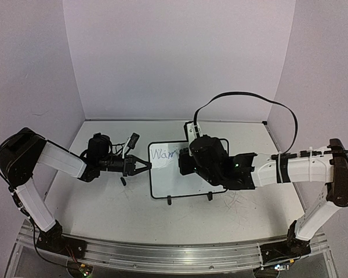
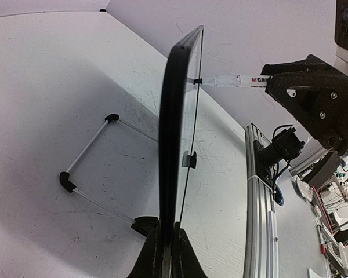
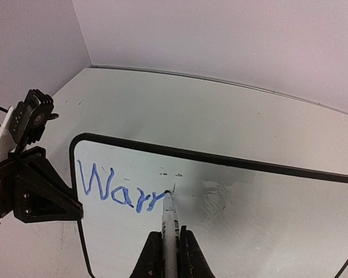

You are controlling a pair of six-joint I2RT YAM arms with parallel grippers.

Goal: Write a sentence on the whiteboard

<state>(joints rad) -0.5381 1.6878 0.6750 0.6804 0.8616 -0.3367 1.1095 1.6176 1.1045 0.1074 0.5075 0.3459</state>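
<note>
The whiteboard [image 1: 173, 180] stands on its black feet at the table's middle, its black frame edge-on in the left wrist view [image 2: 175, 133]. My left gripper [image 2: 168, 238] is shut on its left edge [image 1: 146, 165]. The sentence [image 3: 117, 190] reads only "Warr", in blue at the board's top left [image 1: 164, 154]. My right gripper [image 3: 171, 238] is shut on a white marker [image 3: 170, 220], whose tip touches the board [image 3: 261, 226] at the end of the last stroke. In the top view the right wrist [image 1: 206, 156] hides those fingers and the marker.
A small black piece [image 1: 123, 180] lies on the table [image 1: 104, 208] left of the board. A wire stand [image 2: 88, 152] sits behind the board. An aluminium rail [image 2: 258, 231] runs along the near edge. White walls [image 1: 174, 58] enclose the back and sides. A black cable [image 1: 243, 94] loops above the right arm.
</note>
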